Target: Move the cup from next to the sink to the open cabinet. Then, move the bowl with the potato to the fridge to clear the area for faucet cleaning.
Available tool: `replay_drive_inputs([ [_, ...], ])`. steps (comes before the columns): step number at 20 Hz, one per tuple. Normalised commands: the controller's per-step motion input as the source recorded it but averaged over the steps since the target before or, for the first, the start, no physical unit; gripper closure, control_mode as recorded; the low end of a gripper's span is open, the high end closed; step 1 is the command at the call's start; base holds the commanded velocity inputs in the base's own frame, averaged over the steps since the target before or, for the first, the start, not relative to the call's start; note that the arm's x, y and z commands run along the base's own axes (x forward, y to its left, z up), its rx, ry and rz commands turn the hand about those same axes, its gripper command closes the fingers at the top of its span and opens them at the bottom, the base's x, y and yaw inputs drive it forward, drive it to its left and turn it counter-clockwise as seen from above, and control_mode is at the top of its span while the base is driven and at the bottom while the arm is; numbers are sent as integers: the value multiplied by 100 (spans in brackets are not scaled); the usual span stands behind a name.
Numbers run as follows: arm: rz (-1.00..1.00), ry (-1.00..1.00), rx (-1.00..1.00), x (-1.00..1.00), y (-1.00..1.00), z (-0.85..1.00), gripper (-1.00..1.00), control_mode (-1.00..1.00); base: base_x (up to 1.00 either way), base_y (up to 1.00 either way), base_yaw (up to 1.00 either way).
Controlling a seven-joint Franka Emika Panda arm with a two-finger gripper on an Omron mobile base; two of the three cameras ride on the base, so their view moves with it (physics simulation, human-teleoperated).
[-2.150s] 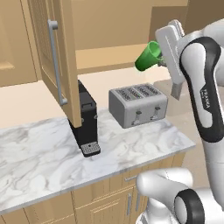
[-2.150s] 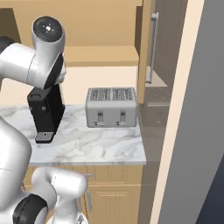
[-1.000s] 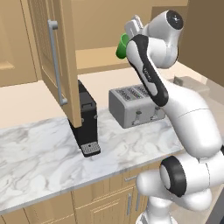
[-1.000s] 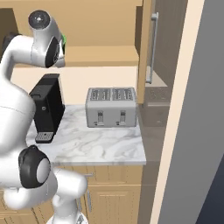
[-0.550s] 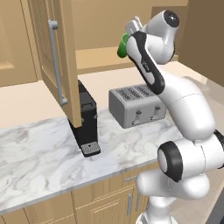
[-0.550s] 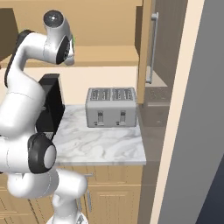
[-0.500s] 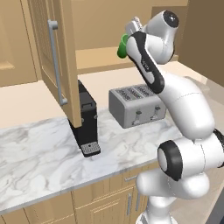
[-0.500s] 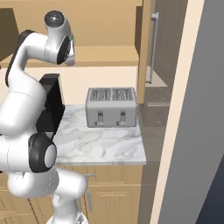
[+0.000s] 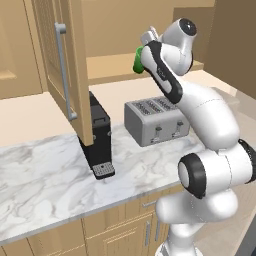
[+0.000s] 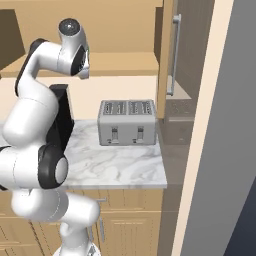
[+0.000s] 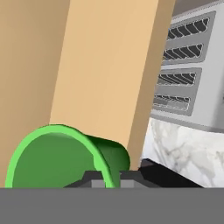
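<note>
the arm reaches high, its elbow bent and its hand up beside the shelf [image 9: 115, 75] under the open cabinet [image 9: 65, 65], above the toaster [image 9: 156, 120]. the gripper [image 11: 111, 177] is closed on the wall of the green cup [image 11: 57, 157], pinching its rim; the cup is held nearly upright at the fingertips, close to the wooden shelf edge.

Green cup [image 11: 65, 157] — light-wood cabinet [image 9: 65, 65], silver toaster [image 9: 156, 120], black coffee machine [image 9: 97, 135] — on a white, grey-veined marble counter [image 9: 45, 180].
</note>
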Motion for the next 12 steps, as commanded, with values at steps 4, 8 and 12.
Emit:
replay_drive_inputs([
  [4, -9, 0, 0, 40, 0, 10, 100, -100, 0, 0, 0],
  [8, -8, 0, 2, 5, -4, 64, 100, -100, 0, 0, 0],
  [12, -6, -1, 2, 1, -6, 36, 100, -100, 0, 0, 0],
])
